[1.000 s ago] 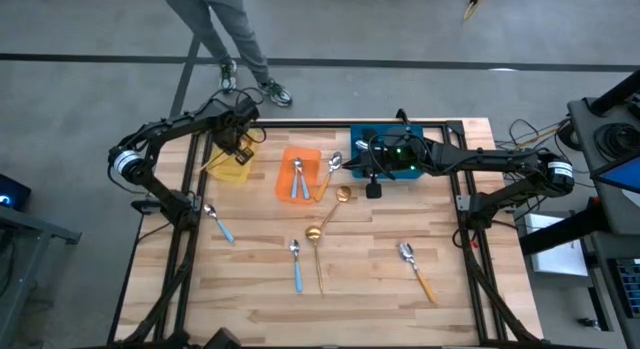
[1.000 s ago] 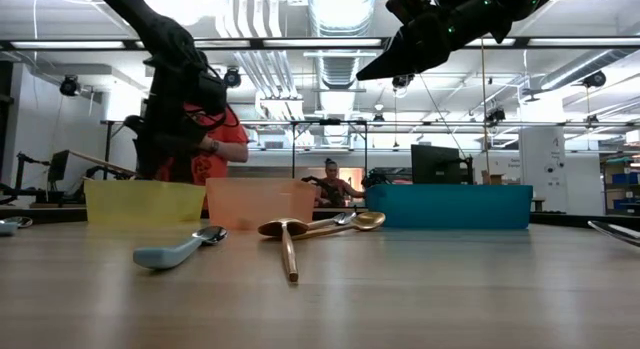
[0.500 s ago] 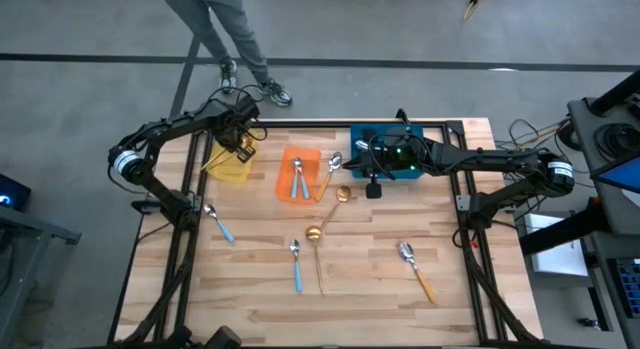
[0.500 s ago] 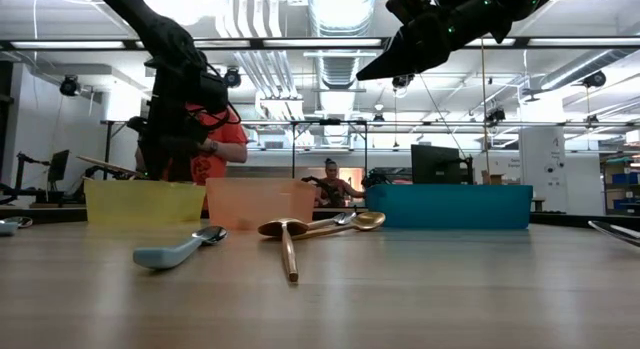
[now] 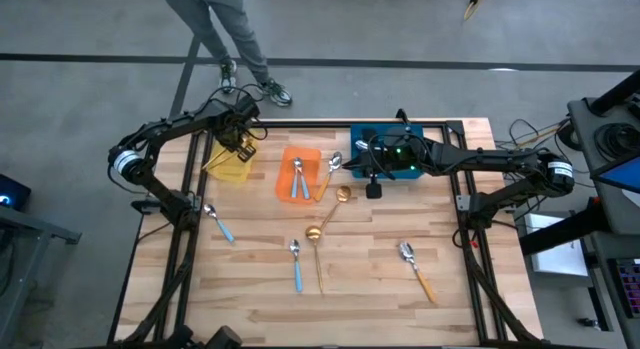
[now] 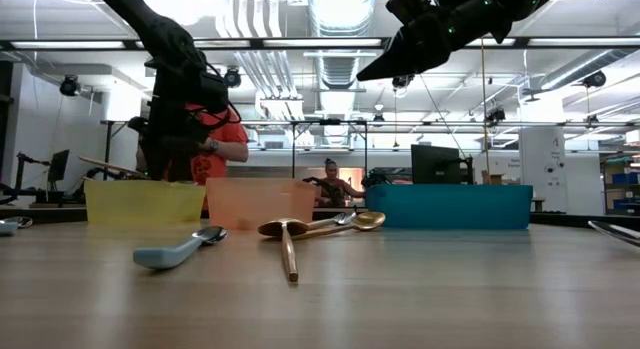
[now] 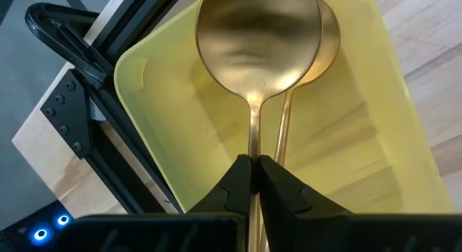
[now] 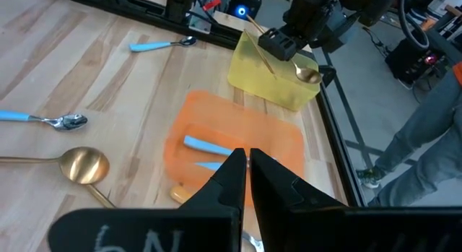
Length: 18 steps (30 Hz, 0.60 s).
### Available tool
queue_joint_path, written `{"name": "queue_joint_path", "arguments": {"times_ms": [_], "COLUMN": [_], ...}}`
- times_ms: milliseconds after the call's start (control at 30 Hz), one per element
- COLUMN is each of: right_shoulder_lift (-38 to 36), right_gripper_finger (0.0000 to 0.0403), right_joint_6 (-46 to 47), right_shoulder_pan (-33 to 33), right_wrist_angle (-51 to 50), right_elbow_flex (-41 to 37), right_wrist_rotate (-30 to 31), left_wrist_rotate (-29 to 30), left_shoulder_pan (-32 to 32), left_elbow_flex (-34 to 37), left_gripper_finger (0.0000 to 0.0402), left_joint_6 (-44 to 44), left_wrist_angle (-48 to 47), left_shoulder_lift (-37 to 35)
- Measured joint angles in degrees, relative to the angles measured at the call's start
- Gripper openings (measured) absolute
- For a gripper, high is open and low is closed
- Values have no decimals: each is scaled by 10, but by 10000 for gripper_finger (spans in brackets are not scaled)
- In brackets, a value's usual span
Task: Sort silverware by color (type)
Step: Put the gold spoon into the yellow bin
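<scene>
Spreading across the lower middle of the high view, the wooden desk (image 5: 380,289) is carrying three bins along its far edge: a blue bin (image 5: 440,141) at the right, an orange bin (image 5: 284,175) in the middle and a yellow bin (image 5: 226,170) at the left. The right arm is reaching in over the blue bin, and its right tool (image 8: 246,159) is staying closed with nothing between its fingers. The left arm is bending over the yellow bin, where the left tool (image 7: 254,162) is pinching the handle of a gold spoon (image 7: 258,42), holding its bowl above the bin; a second gold spoon (image 7: 326,44) is lying inside just behind it. Two blue-handled spoons (image 5: 298,179) are lying inside the orange bin, and another silver-bowled spoon (image 5: 333,165) is leaning at its right wall. Two more gold spoons (image 5: 322,229) are resting mid-desk. A blue-handled spoon (image 5: 296,263) is lying just beside them, another (image 5: 219,225) near the left edge, and an orange-handled spoon (image 5: 417,269) toward the right.
</scene>
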<state>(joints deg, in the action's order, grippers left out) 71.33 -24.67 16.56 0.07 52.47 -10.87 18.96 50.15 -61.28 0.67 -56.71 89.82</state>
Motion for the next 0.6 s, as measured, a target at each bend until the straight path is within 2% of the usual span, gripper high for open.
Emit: {"name": "queue_joint_path", "arguments": {"times_ms": [600], "right_shoulder_lift": [0], "right_gripper_finger": [13], "right_joint_6": [0], "right_shoulder_pan": [0], "right_wrist_angle": [-3], "right_elbow_flex": [0], "right_wrist_rotate": [0], "left_wrist_rotate": [0], "left_shoulder_pan": [-1], "left_elbow_flex": [2], "left_gripper_finger": [0], "left_joint_6": [14], "left_wrist_angle": [2], "left_shoulder_lift": [0]}}
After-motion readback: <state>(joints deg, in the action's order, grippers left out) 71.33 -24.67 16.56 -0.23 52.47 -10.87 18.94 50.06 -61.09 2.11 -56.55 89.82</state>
